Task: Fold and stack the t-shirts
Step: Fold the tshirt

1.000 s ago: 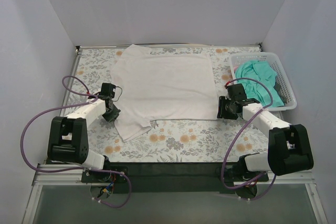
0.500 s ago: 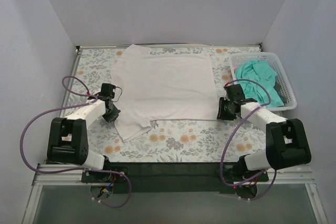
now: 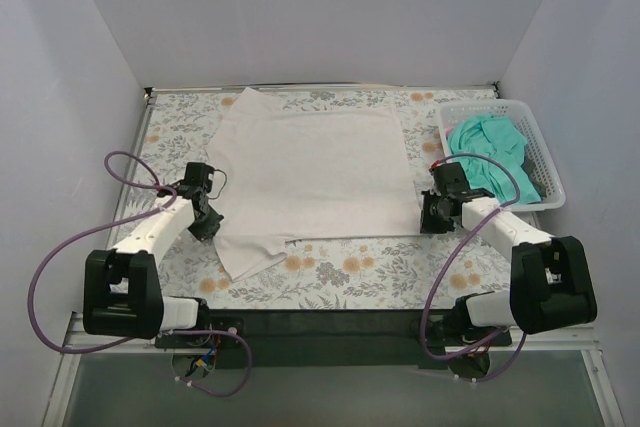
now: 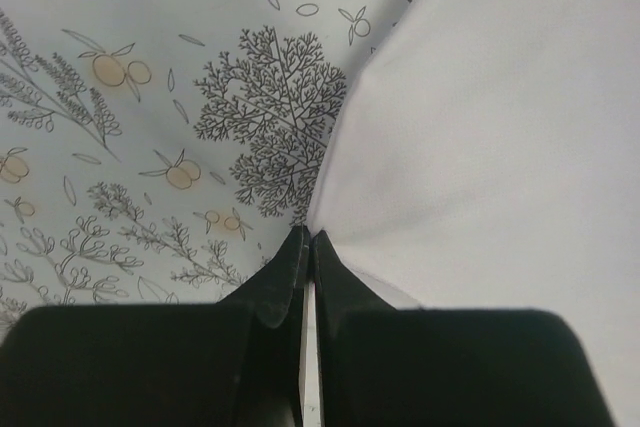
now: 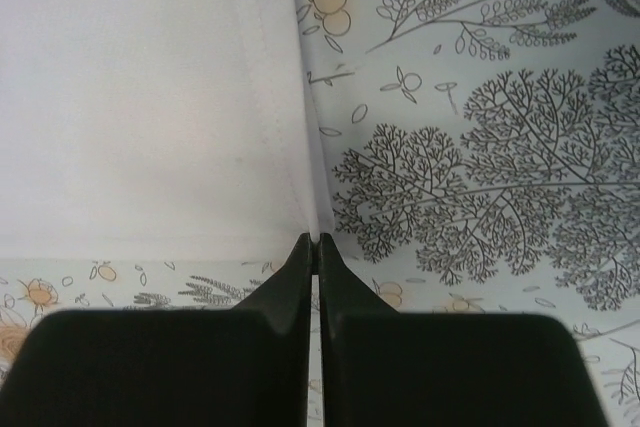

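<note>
The white t-shirt [image 3: 315,172] lies spread flat on the floral table, one sleeve sticking out at the near left. My left gripper [image 3: 207,219] is shut on the white t-shirt's left edge [image 4: 430,147], its jaws pinching the cloth [image 4: 306,237]. My right gripper [image 3: 430,217] is shut on the shirt's near right corner [image 5: 150,97], jaws pinching the hem [image 5: 314,239]. The teal-green t-shirt [image 3: 492,152] lies crumpled in the white lattice basket [image 3: 548,175] at the right.
The floral tablecloth [image 3: 350,267] shows bare in front of the shirt and along the left side. Purple cables loop beside both arms. Grey walls close in on the left, right and back.
Both grippers have pulled the white shirt's near edge toward the front. The cloth now lies flatter and more stretched. The left arm has shifted a little outward.
</note>
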Controlling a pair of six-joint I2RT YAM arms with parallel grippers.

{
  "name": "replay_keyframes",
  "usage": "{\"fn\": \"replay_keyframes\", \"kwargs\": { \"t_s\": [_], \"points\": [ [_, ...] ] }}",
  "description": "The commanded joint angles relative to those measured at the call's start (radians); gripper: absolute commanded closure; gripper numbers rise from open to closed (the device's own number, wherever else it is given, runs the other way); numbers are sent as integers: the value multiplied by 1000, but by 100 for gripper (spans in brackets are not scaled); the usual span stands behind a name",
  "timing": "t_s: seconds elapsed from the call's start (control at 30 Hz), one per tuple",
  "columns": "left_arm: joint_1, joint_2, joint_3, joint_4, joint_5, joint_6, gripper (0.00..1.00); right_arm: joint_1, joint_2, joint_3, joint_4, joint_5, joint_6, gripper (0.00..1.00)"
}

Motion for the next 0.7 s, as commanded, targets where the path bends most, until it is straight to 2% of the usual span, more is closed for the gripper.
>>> {"fn": "replay_keyframes", "kwargs": {
  "t_s": [0.0, 0.17, 0.67],
  "points": [
    [8, -63, 58, -91, -28, -30, 100, -7, -51, 66, -92, 41, -15, 99],
    [20, -10, 138, -134, -35, 1, 100, -11, -26, 157, -149, 44, -33, 99],
    [40, 209, 349, -65, 1, 50, 100, -27, 202, 430, -166, 20, -68, 99]
  ]
}}
